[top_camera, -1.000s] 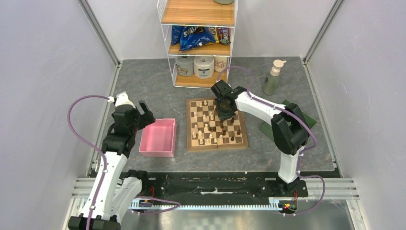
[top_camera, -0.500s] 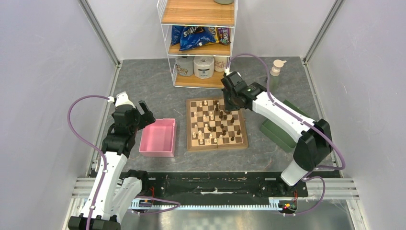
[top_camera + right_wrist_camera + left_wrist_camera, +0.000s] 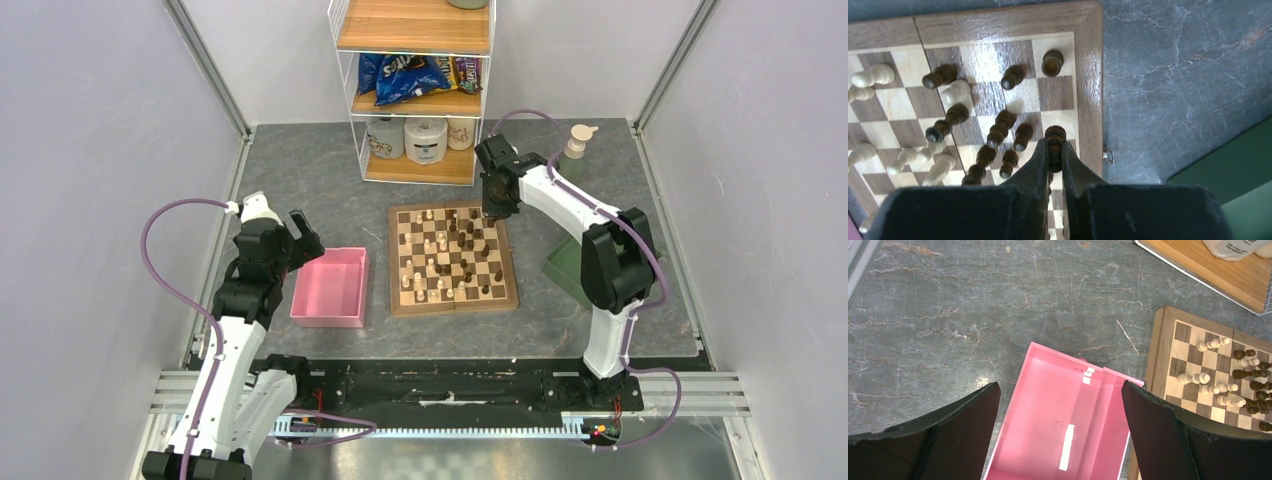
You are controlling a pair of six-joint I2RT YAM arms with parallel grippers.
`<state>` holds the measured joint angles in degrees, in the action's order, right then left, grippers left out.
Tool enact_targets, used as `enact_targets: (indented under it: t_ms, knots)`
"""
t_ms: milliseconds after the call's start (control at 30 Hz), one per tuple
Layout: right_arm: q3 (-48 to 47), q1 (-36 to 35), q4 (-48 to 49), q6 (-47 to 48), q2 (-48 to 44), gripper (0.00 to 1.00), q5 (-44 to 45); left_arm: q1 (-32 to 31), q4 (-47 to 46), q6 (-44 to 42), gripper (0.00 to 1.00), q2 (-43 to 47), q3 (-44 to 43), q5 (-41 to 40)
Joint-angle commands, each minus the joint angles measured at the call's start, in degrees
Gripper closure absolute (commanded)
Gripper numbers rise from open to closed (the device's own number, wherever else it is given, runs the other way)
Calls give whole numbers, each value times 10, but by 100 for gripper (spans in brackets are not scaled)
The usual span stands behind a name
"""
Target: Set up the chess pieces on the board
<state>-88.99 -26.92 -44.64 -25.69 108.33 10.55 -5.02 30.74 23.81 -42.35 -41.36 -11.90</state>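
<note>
The board [image 3: 450,308] lies under the right gripper [image 3: 1054,146], whose arm reaches forward with the wrist turned down over the far right corner. This gripper is clamped on a dark piece [image 3: 1055,134], seemingly just above an edge square. The left gripper [image 3: 1060,390] hangs spread wide over the pink tray [image 3: 1048,440]. A green tray [image 3: 1228,175] lies right of the right gripper. To its left, cream and dark chess pieces [image 3: 998,127] crowd mid-board, unsorted, all upright.

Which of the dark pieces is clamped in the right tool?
The dark piece beside the board's wooden border, pinched between the right tool's fingertips. The other dark pieces stand clear of the tool.
</note>
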Motion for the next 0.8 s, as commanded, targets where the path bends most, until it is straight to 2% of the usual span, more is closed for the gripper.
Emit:
enact_targets:
  t_ms: [0, 300, 767]
  knots:
    - [-43, 9, 24, -6, 23, 93, -7, -1, -16, 15, 1, 5, -6, -1]
    - [-59, 14, 34, -11, 64, 92, -10, -1, -16, 15, 1, 3, -6, -3]
    - [-59, 15, 37, -14, 80, 90, 8, -1, -15, 13, 1, 2, -7, -12]
